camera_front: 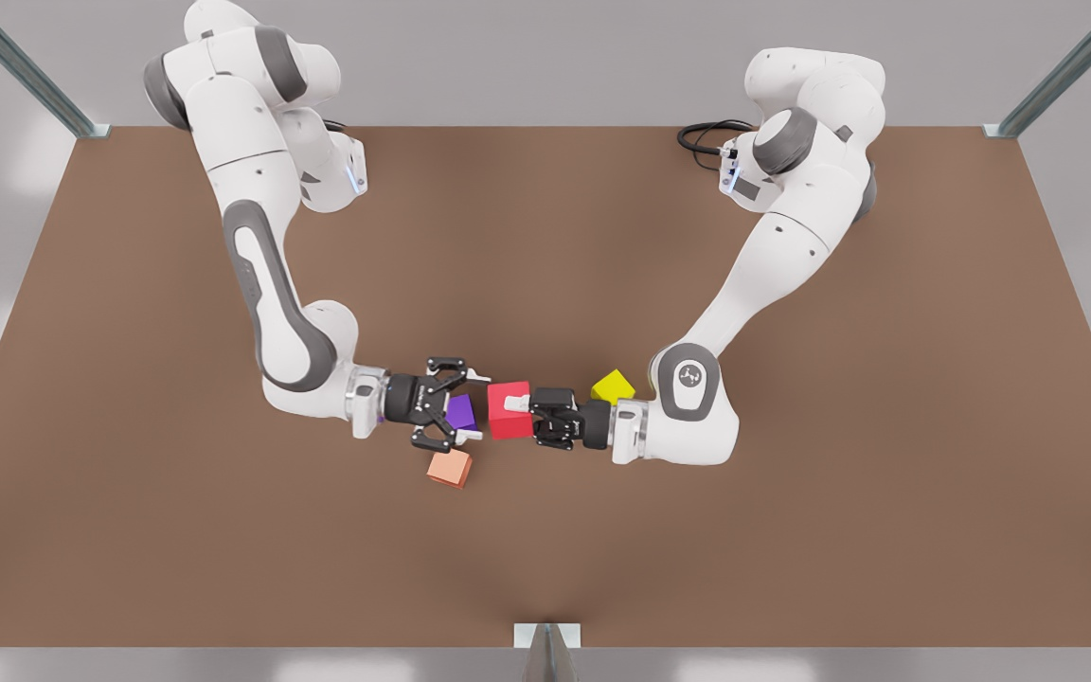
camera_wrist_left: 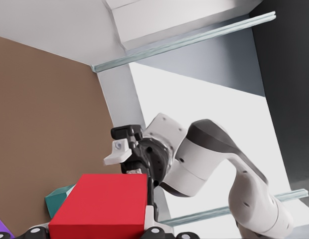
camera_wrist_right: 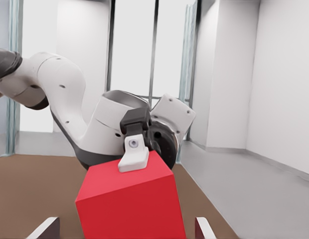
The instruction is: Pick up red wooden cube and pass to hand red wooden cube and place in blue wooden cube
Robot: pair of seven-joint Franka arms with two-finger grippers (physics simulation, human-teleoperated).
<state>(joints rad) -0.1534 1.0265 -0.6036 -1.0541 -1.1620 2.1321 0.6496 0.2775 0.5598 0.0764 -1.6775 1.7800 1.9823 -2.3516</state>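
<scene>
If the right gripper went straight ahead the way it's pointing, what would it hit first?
Most likely the red wooden cube: it sits directly ahead of the open right gripper, held by the left gripper.

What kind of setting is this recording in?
Likely a simulated robot workcell: a brown table inside metal frame posts, with the left gripper holding the red wooden cube toward the open right gripper.

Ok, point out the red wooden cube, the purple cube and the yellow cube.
red wooden cube (camera_front: pixel 508 424), front view, lower part.
purple cube (camera_front: pixel 461 411), front view, visible face.
yellow cube (camera_front: pixel 613 386), front view, top face.
</scene>
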